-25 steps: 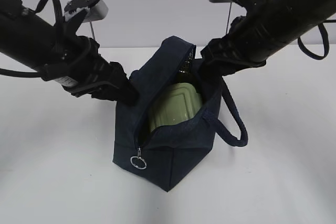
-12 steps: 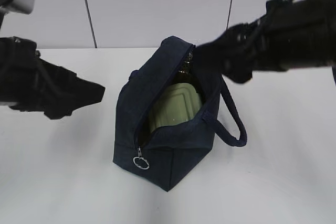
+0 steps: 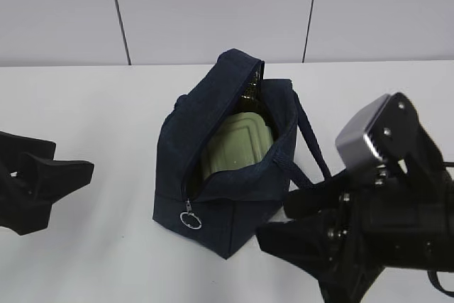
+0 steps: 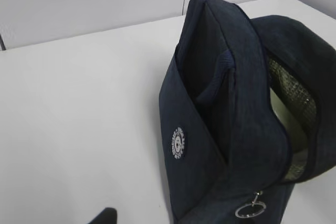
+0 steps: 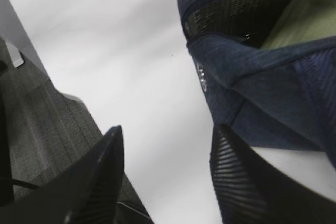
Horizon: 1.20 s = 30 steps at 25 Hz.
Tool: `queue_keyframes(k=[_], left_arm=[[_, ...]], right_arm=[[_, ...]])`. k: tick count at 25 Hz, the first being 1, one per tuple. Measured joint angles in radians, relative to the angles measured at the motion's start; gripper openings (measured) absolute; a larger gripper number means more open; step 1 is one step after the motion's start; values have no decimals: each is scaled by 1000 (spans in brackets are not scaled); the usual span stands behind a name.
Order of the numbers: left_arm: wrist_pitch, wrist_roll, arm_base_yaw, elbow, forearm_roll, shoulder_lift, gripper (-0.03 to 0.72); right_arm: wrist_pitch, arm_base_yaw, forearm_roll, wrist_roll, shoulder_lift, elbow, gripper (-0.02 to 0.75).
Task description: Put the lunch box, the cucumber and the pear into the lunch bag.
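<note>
The navy lunch bag (image 3: 213, 140) stands open in the middle of the table, with its silver ring pull (image 3: 188, 221) hanging at the front. The lunch box's sage-green lid (image 3: 237, 143) shows inside the bag. A dark shiny patch (image 3: 248, 97) behind it is the bag's lining. The pear is hidden. My left gripper (image 3: 71, 157) is open and empty, low at the left, apart from the bag. My right gripper (image 3: 273, 219) is open and empty at the front right, close to the bag's corner. In the right wrist view its fingers (image 5: 105, 171) stand wide apart beside the bag (image 5: 262, 93).
The bag's padded loop handle (image 3: 316, 168) hangs out to the right, near my right arm. The left wrist view shows the bag's side (image 4: 210, 129) with a round white logo (image 4: 179, 143), and one fingertip (image 4: 105, 214) at the bottom edge. A white table (image 3: 85, 104) and wall lie behind.
Both arms have pulled away from the bag's mouth, down and toward the front of the table: the left to the far left, the right to the front right. The bag stays open.
</note>
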<state>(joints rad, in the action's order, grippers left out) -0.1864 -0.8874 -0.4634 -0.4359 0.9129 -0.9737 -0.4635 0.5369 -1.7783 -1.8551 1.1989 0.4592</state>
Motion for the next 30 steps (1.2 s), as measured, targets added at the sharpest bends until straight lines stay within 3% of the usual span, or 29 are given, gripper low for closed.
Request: queue_keyframes(k=[6, 23, 27, 30], left_arm=[[12, -1, 0, 3, 45, 1, 361], [15, -1, 0, 4, 55, 1, 329], [16, -1, 0, 4, 55, 1, 321], [16, -1, 0, 4, 56, 1, 320]], right_arm=[[-57, 0, -7, -8, 72, 0, 360], [-87, 0, -5, 0, 72, 0, 356], [33, 46, 139, 119, 64, 6, 356], [195, 120, 381, 363, 63, 10, 356]])
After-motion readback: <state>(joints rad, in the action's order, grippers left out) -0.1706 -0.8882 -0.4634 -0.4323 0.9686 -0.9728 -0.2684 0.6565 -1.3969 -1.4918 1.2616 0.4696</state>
